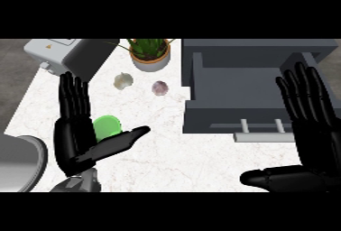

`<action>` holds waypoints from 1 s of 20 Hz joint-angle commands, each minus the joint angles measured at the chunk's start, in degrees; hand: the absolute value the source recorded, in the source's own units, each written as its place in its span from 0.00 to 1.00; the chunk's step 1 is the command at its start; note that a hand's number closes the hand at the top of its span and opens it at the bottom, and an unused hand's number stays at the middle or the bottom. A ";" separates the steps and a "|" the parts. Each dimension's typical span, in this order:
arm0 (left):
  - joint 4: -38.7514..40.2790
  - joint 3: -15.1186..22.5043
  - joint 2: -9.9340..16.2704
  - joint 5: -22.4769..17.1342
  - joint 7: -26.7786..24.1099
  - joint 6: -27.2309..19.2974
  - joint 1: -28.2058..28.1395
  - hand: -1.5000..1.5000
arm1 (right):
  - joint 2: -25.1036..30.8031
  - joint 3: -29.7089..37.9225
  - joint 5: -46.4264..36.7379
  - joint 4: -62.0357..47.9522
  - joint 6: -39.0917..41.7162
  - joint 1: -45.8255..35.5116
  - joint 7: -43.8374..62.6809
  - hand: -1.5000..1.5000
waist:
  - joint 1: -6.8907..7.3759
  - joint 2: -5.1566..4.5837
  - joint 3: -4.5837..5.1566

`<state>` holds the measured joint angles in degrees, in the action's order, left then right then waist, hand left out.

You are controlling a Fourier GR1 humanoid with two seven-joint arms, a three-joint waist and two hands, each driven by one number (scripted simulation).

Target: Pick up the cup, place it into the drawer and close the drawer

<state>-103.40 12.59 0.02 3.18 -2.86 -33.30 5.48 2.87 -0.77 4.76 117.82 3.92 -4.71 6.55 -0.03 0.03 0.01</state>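
The green cup [106, 127] sits on the white surface [173, 153], right by the left hand [80, 135], which is wide open and holds nothing. The right hand [310, 131] is open too, beside the open drawer [233, 97]. A clumsy grab could tip the cup or push it away.

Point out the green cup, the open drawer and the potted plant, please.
green cup [108, 125], head view, on its visible side beside the left robot hand.
open drawer [233, 92], head view, on its bare grey floor.
potted plant [150, 62], head view, on the white pot's wall.
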 commanded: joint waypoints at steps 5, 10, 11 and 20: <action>2.52 1.63 -0.01 -2.32 -3.17 -1.87 -6.02 0.00 | 0.12 2.09 -0.02 -4.16 -1.61 -6.40 1.50 0.00 | 0.23 -0.04 0.00; 6.68 -2.54 -0.01 -5.43 -8.12 0.17 -7.72 0.00 | 0.85 1.91 1.28 0.48 0.51 -1.24 1.04 0.00 | 0.04 -0.02 0.01; 8.77 -4.70 -0.01 -4.19 -4.25 -1.09 -2.07 0.00 | 0.18 1.59 -0.12 -0.37 0.61 1.19 -2.64 0.00 | -0.08 -0.03 0.00; 12.47 -10.35 3.43 -10.71 -12.21 6.80 -8.34 0.00 | 2.19 4.12 4.67 1.31 2.61 -0.19 2.62 0.00 | 0.04 -0.01 0.00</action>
<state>-92.27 5.90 1.10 -5.12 -14.97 -29.95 -3.28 4.55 2.13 7.47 118.41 5.82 -5.14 8.11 0.02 0.01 0.01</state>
